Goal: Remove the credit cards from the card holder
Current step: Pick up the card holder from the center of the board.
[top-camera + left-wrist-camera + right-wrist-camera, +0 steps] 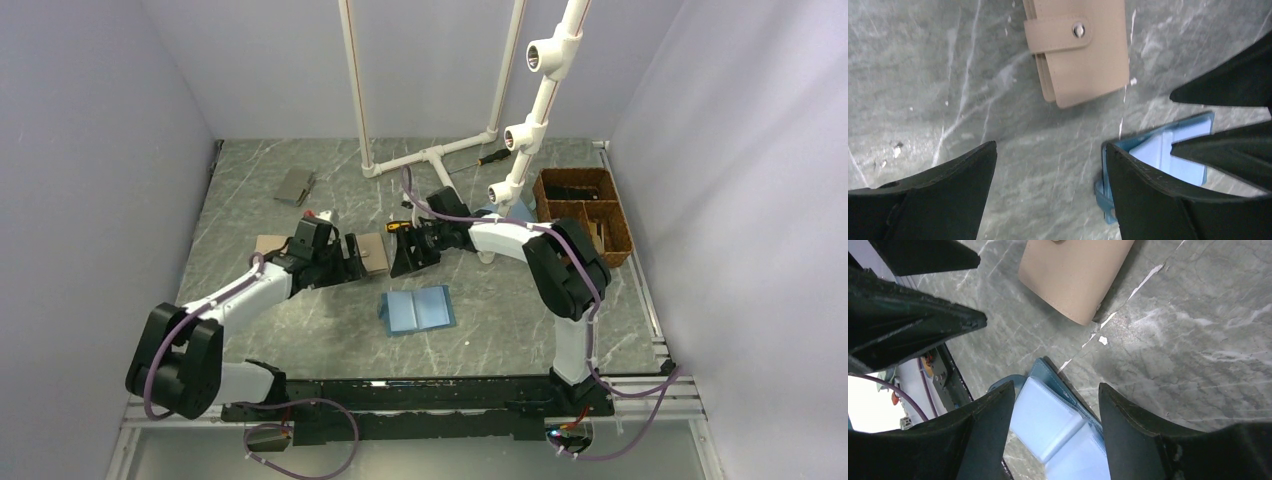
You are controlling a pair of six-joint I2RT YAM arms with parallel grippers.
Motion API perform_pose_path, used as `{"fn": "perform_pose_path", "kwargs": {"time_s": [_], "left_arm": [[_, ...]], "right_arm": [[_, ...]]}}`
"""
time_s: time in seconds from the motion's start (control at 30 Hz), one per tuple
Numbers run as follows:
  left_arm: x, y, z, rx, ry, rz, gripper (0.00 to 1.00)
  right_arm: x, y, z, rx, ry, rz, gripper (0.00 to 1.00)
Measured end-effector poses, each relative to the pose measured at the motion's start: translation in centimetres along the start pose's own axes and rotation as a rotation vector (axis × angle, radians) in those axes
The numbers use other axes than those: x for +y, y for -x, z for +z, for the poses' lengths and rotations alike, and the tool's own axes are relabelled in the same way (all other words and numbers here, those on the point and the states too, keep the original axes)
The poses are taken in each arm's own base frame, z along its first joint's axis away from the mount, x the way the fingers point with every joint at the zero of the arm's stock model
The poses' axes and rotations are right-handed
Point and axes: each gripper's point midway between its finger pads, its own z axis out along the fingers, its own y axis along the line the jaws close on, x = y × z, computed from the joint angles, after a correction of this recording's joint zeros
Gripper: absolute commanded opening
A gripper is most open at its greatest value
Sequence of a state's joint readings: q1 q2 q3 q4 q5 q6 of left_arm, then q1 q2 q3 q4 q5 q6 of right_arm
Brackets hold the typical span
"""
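Card holder [1083, 55]: tan, closed, flat on table [923, 90]. Left gripper [1050, 147], right gripper [1057, 386]: jaws apart, empty. Step: approach. Next: pin down, undo clasp [1078, 30].

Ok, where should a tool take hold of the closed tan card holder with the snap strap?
Probably from above, pinching the tan flat card holder across two opposite edges, clear of the snap strap. It lies flat and shut on the grey marble table, so only its edges offer purchase, and the strap must stay free for opening.
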State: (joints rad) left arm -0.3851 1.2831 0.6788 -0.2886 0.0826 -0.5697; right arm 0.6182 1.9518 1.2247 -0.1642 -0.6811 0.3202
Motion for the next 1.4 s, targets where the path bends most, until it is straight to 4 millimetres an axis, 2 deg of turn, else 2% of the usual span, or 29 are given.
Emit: {"fn": "perform_pose_path", "kwargs": {"time_s": [0.2, 0.27, 0.43, 0.67, 0.73, 0.83, 0.97, 1.0, 1.03, 1.07, 1.27, 1.4], "left_arm": [[0.3, 1.8, 2.3, -0.052, 0.004, -0.083, 0.61], [0.5, 2.1, 3.2, -0.053, -0.006, -0.133, 0.6], [1.0, 3.2, 4.5, -0.066, -0.03, -0.253, 0.5], [-0.3, 3.5, 4.8, -0.07, -0.117, -0.33, 0.48], [-0.5, 3.2, 5.0, -0.063, -0.13, -0.345, 0.44], [-0.6, 2.8, 5.3, -0.051, -0.143, -0.362, 0.31], [-0.6, 2.2, 5.9, -0.035, -0.153, -0.38, 0.18], [-0.6, 2.1, 6.0, -0.03, -0.158, -0.386, 0.13], [-0.8, 2.2, 6.1, -0.03, -0.168, -0.39, 0.02], [-0.9, 2.4, 6.2, -0.033, -0.178, -0.393, 0.0], [-1.0, 2.6, 6.1, -0.069, -0.246, -0.384, 0.0], [-0.3, 1.4, 4.8, -0.116, -0.303, -0.347, 0.0]], "right_arm": [[0.1, 0.2, 0.1, -0.001, 0.003, 0.004, 0.65], [0.2, 0.3, 0.0, -0.002, 0.006, 0.002, 0.65], [0.3, 0.4, 0.0, -0.003, 0.011, 0.0, 0.65], [0.5, 0.4, -0.1, 0.001, 0.018, 0.001, 0.65], [0.5, 0.5, -0.1, 0.001, 0.018, 0.001, 0.65], [0.5, 0.4, -0.1, 0.001, 0.018, 0.001, 0.65], [0.3, 0.5, -0.2, 0.0, 0.015, 0.006, 0.65], [0.2, 0.5, -0.2, -0.001, 0.014, 0.007, 0.65], [0.2, 0.5, -0.3, -0.002, 0.014, 0.008, 0.65], [0.2, 0.6, -0.3, -0.002, 0.014, 0.008, 0.65], [0.3, 0.6, -0.4, 0.003, 0.024, -0.003, 0.67], [0.9, 0.8, -0.5, 0.009, 0.057, -0.04, 0.72]]}}
